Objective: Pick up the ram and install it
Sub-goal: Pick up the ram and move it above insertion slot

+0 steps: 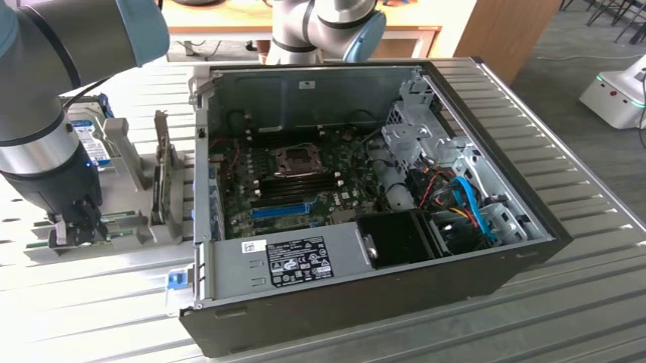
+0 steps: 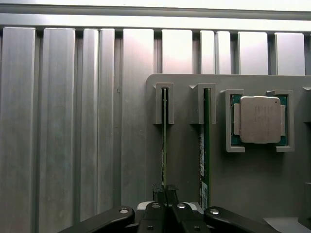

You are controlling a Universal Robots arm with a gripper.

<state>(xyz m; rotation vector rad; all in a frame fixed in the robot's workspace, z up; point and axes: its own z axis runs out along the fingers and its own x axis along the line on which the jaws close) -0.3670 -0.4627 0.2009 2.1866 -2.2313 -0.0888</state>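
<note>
The ram point(image 2: 164, 131) is a thin green stick seen edge-on, standing in a slot of the grey holder point(image 2: 184, 160). My gripper point(image 2: 164, 190) is shut on its middle, one black finger pressed to each side. A second matching green stick point(image 2: 206, 141) with a white label stands in the neighbouring slot, untouched. In the exterior view my gripper point(image 1: 79, 229) points down onto the holder point(image 1: 136, 236) at the exterior view's left, beside the open computer case point(image 1: 485, 280). The motherboard point(image 1: 302, 181) lies exposed inside the case.
A processor chip point(image 2: 260, 119) sits in a pocket of the holder beside the sticks. An upright expansion card point(image 1: 162, 178) and a drive with a blue label point(image 1: 93, 147) stand on the holder. The ribbed metal table point(image 1: 565, 318) surrounds everything. Cables and a drive cage crowd the case's right side.
</note>
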